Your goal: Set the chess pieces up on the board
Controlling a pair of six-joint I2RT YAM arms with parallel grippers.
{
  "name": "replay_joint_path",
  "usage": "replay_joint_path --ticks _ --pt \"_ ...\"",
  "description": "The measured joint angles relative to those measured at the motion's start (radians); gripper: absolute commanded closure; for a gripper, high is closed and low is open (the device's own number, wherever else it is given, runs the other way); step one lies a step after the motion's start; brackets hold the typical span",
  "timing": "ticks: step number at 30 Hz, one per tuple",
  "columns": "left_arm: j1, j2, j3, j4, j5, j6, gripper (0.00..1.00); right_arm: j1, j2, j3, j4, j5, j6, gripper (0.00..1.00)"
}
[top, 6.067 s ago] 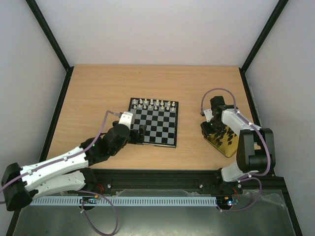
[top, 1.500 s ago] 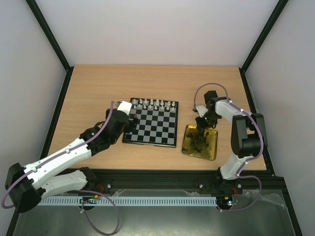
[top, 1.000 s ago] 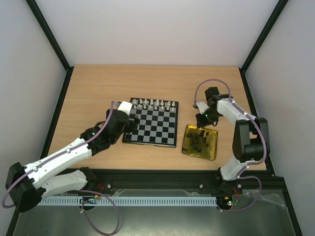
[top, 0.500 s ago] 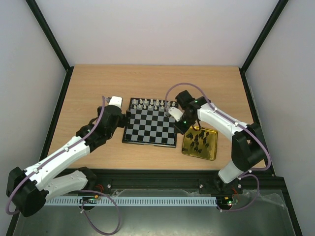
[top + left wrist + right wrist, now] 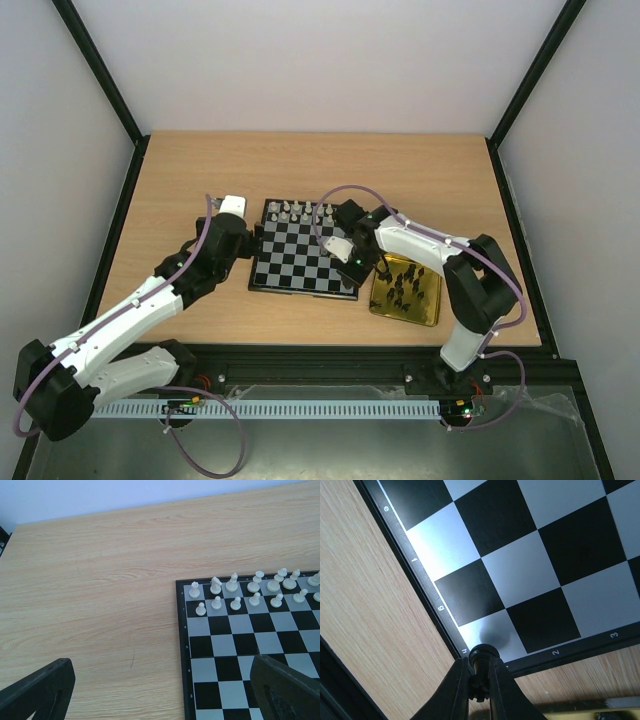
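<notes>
Top external view: white pieces [image 5: 310, 212] stand along the far rows of the board [image 5: 300, 262]; black pieces [image 5: 405, 285] lie in a gold tray [image 5: 425, 313] just beside its right edge. The left gripper [image 5: 257, 240] sits at the board's left edge and the right gripper [image 5: 355, 272] over its near right corner — I cannot tell either grip from here. Left wrist view: fingers [image 5: 37, 692] spread wide, nothing between them. Right wrist view: fingers pinch a black piece [image 5: 481, 656] over the board's corner square, by the rim.
</notes>
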Motion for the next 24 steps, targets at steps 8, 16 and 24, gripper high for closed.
replay_joint_path --ticks 8,16,24 --pt "0.0 0.001 0.0 -0.001 -0.001 0.0 0.01 0.004 0.042 0.0 0.021 0.011 0.001 0.93" --pt "0.0 0.003 0.0 -0.002 -0.002 0.0 0.01 0.004 0.043 0.0 0.026 0.01 0.001 0.86" --pt "0.0 0.006 0.0 -0.003 -0.003 0.0 0.01 0.004 0.043 0.0 0.039 0.0 0.002 0.81"
